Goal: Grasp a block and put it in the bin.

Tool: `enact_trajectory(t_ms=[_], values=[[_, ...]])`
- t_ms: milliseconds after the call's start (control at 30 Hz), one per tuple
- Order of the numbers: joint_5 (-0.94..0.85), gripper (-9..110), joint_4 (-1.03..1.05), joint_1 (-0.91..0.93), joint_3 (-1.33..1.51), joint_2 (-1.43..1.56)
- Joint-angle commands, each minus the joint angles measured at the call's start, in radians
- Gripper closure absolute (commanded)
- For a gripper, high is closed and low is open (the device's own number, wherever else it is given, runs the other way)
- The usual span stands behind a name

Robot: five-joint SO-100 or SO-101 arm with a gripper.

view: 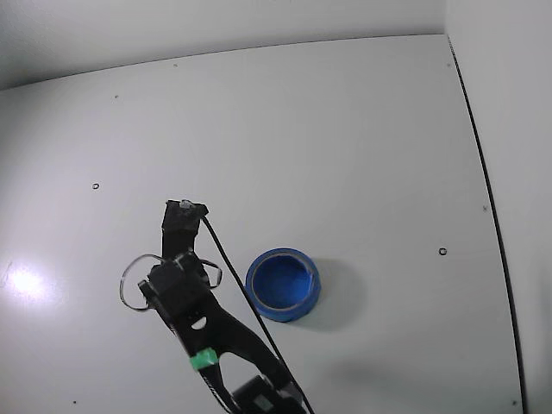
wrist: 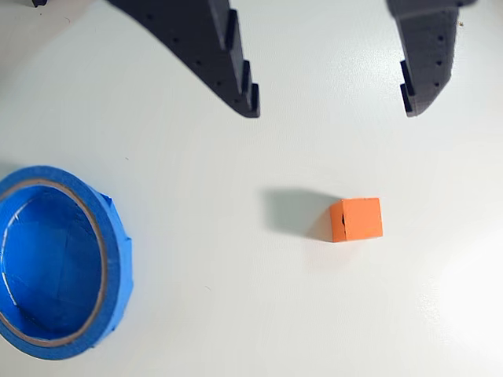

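Item: gripper [wrist: 330, 114] poised above block [wrist: 357, 219], bin [wrist: 114, 259] alongside.

We record the jaws spread wide with nothing between them, both dark fingertips entering the wrist view from the top edge. The block, which shows orange here, rests alone on the white table [wrist: 236, 314], below the gap and nearer the right-hand fingertip than the left; its faces sit almost square to the jaw line. We judge the approach needs a small shift toward that side before descending. The bin stands well apart at lower left of that view, empty. In the fixed view the bin [view: 283, 284] lies just right of the arm; we cannot find the block there.
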Motion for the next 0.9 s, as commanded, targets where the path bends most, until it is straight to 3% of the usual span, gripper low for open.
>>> enact_trajectory(t_ms=[0,867], values=[[0.002,75,0.002,-0.023,-0.158,-0.066],[-0.002,75,-0.259,-0.049,-0.247,-0.436]])
